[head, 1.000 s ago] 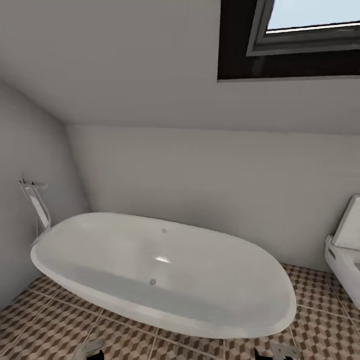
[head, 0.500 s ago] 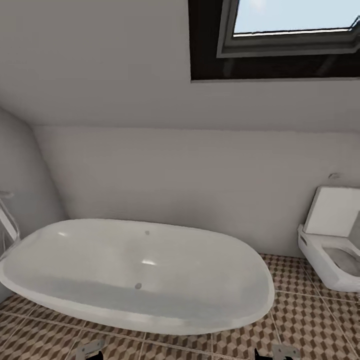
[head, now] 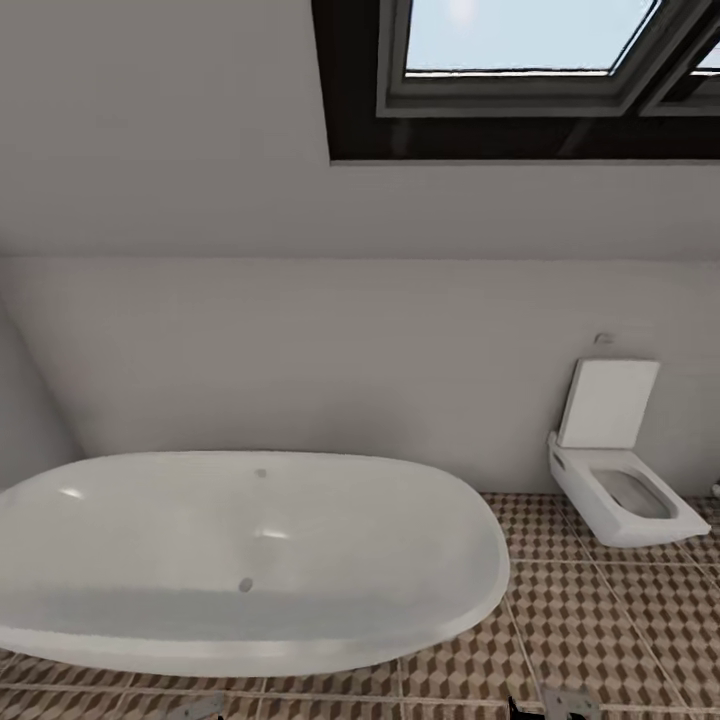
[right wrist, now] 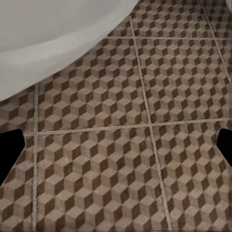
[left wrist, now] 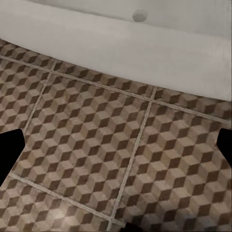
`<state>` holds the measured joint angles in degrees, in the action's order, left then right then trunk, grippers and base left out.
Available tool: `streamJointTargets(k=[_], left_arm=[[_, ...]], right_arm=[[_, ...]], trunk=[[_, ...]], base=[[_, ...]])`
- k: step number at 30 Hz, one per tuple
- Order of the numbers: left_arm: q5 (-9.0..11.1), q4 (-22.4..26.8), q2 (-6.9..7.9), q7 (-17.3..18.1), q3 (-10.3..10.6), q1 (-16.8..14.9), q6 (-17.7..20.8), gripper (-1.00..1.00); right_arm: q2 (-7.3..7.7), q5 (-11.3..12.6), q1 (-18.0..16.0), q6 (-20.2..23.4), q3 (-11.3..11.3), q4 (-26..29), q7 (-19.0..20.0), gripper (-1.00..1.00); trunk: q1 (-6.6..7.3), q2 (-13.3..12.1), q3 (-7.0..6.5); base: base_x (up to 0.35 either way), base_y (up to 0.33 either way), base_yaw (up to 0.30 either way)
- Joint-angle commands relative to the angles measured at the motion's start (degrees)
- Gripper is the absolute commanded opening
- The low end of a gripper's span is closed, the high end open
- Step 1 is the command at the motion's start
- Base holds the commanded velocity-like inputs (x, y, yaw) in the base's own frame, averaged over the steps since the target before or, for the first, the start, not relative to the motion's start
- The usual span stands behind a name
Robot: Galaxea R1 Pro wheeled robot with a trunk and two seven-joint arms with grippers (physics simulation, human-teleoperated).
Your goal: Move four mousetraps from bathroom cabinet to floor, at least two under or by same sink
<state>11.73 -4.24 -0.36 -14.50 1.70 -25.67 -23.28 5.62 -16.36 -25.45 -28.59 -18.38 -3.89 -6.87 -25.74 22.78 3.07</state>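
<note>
The bathroom floor [head: 590, 620] is tiled in a brown, beige and white cube pattern, and it lies under both wrist cameras [left wrist: 96, 145] [right wrist: 145, 96]. My left gripper [left wrist: 116, 150] is open, its dark fingertips [left wrist: 9, 150] far apart over bare tiles beside the tub's white wall. The right gripper [right wrist: 116, 150] is open too, with only tiles between its fingertips [right wrist: 9, 152]. The mousetraps, the cabinet and the sink are out of view.
A large white oval bathtub [head: 230, 560] stands ahead on the left against the grey wall. A white wall-hung toilet [head: 615, 490] with its lid up is at the right. A dark-framed skylight [head: 520, 70] sits in the sloped ceiling. Tiled floor runs between tub and toilet.
The head camera has turned to the right: the tub slid left in the picture, the floor-standing tap left the frame, and the toilet came fully into view.
</note>
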Motion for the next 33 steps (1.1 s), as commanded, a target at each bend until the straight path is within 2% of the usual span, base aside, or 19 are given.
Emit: streamJointTargets(k=[1,3,6,7,9,10,12,14,18,27,33], left_arm=[[-0.23,-0.25,-0.80,0.40,0.28,0.12,-0.35,1.00],[-0.70,-0.26,-1.00,0.51,0.29,0.17,-0.32,1.00],[-2.56,-0.30,-1.56,0.76,0.39,0.23,-0.22,1.00],[-4.04,-0.31,-1.85,0.88,0.43,0.27,-0.13,1.00],[-5.72,-0.32,-2.15,0.98,0.45,0.34,-0.06,1.00],[-7.39,-0.33,-2.44,1.03,0.47,0.44,0.02,1.00],[-9.32,-0.33,-2.75,1.08,0.48,0.53,0.09,1.00],[-10.41,-0.33,-2.98,1.11,0.46,0.57,0.12,1.00],[-11.26,-0.31,-3.18,1.13,0.48,0.67,0.15,1.00],[-11.54,-0.26,-3.24,1.14,0.49,0.86,0.09,1.00],[-11.62,-0.26,-3.30,1.19,0.49,0.88,0.07,1.00]], right_arm=[[0.03,-0.61,-0.13,-0.33,-0.26,-0.25,-0.42,1.00],[0.02,-0.61,-0.13,-0.33,-0.26,-0.27,-0.42,1.00],[0.03,-0.61,-0.13,-0.33,-0.26,-0.26,-0.42,1.00],[0.04,-0.61,-0.13,-0.33,-0.26,-0.26,-0.42,1.00],[0.03,-0.61,-0.13,-0.33,-0.26,-0.27,-0.42,1.00],[0.04,-0.61,-0.13,-0.33,-0.26,-0.26,-0.42,1.00],[0.02,-0.61,-0.13,-0.33,-0.26,-0.25,-0.42,1.00],[0.05,-0.61,-0.13,-0.33,-0.26,-0.25,-0.42,1.00],[0.06,-0.61,-0.13,-0.33,-0.26,-0.28,-0.42,1.00],[0.06,-0.61,-0.13,-0.33,-0.26,-0.26,-0.42,1.00],[0.06,-0.61,-0.13,-0.33,-0.26,-0.24,-0.42,1.00]], trunk=[[-0.04,0.14,0.13],[-0.04,0.14,0.13],[-0.04,0.14,0.13],[-0.04,0.14,0.13],[-0.04,0.14,0.13],[-0.04,0.14,0.13],[-0.04,0.14,0.13],[-0.04,0.14,0.13],[-0.04,0.14,0.13],[-0.04,0.14,0.13],[-0.04,0.14,0.13]], base=[[0.000,0.000,-0.260],[0.000,0.000,-0.260],[0.000,0.000,-0.260],[0.000,0.000,-0.260],[0.000,0.000,-0.260],[0.000,0.000,-0.260],[0.000,0.000,-0.260],[0.000,0.000,-0.260],[0.000,0.000,-0.260],[0.000,0.000,-0.257],[0.000,0.000,-0.085]])
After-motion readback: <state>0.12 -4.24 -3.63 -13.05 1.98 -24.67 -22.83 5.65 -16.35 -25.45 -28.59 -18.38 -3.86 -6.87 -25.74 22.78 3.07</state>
